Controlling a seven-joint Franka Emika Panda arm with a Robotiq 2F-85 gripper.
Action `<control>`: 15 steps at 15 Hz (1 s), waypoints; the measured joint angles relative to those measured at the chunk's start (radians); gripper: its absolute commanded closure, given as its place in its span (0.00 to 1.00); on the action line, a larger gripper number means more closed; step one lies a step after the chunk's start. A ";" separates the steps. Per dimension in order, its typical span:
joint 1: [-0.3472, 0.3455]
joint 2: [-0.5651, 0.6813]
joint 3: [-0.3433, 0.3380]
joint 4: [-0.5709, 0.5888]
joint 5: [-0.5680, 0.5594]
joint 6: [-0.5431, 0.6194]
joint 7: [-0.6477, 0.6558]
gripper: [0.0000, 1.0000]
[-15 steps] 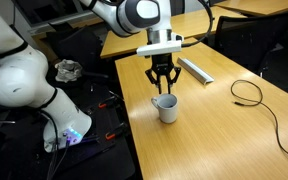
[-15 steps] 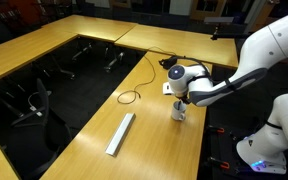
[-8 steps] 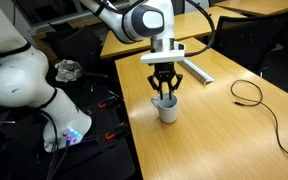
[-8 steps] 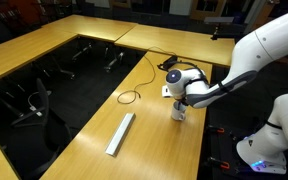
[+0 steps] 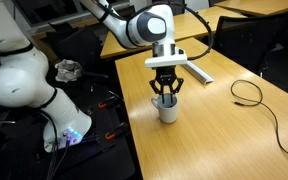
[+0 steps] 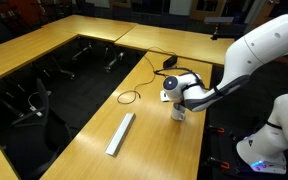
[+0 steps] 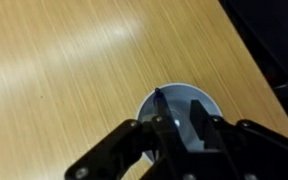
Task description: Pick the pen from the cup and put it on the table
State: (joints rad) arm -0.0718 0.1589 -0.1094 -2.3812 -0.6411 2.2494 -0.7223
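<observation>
Wrist view is blurred throughout. The slim dark pen (image 7: 160, 100) shows only its upper tip; the rest sits behind the fingers of the black pincer (image 7: 180, 120). The near rim and body of the small white cup (image 7: 187, 92) are hidden the same way. Contact between pads and pen cannot be told. In both exterior views the pen is too small to make out, and the pincer (image 5: 165, 95) (image 6: 180, 105) reaches into the cup's mouth. The light-wood worktop (image 7: 64, 60) is cut by the frame edges.

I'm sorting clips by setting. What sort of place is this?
Probably an office meeting room: large light-wood desk tops arranged in a ring, dark office chairs in the middle, and a small white mug.
</observation>
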 measured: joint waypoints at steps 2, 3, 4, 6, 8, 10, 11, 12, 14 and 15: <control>0.000 0.027 0.003 0.012 -0.005 0.000 -0.001 0.60; 0.000 0.041 0.005 0.018 -0.010 0.000 -0.001 0.65; 0.000 0.053 0.008 0.025 -0.015 0.000 -0.001 0.65; 0.000 0.074 0.015 0.038 -0.031 0.000 -0.001 0.69; 0.000 0.090 0.020 0.046 -0.062 0.000 0.000 0.71; 0.001 0.100 0.020 0.048 -0.096 0.000 0.000 0.73; 0.000 0.103 0.020 0.048 -0.107 0.000 0.000 0.74; 0.000 0.106 0.020 0.048 -0.116 0.000 0.000 0.94; -0.001 0.113 0.020 0.048 -0.129 0.000 -0.001 0.96; -0.001 0.117 0.021 0.048 -0.132 -0.001 -0.002 1.00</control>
State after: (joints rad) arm -0.0723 0.2758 -0.0886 -2.3330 -0.7730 2.2488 -0.7238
